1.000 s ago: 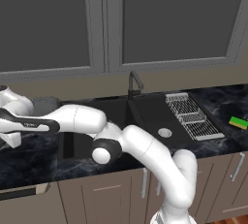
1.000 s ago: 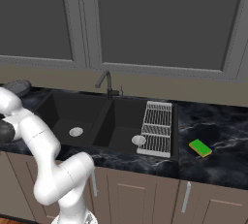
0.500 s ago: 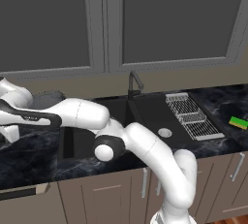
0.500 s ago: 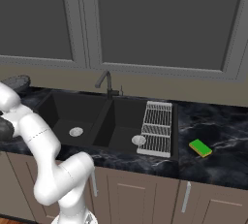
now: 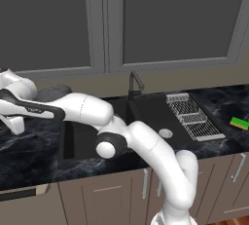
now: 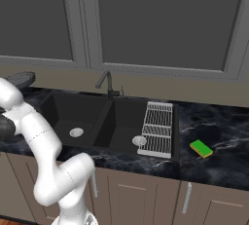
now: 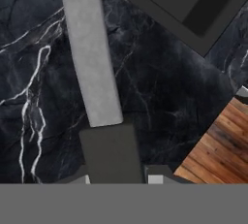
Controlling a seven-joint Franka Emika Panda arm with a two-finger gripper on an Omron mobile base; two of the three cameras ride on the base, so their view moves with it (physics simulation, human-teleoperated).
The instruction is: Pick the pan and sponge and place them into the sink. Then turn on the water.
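Jaws closed on the pan (image 7: 94, 72) handle; the sponge (image 6: 201, 148) lies on the counter; sink (image 6: 68, 114) empty, water off.

One pan (image 6: 19, 79), one sponge (image 6: 201, 148), two sink (image 6: 97, 117) basins.

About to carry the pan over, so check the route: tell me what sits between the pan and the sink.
Nothing visible does. The hand is shut on the pan by its handle, left of the sink. Between them lies bare black counter. The dish rack and sponge are on the far side.
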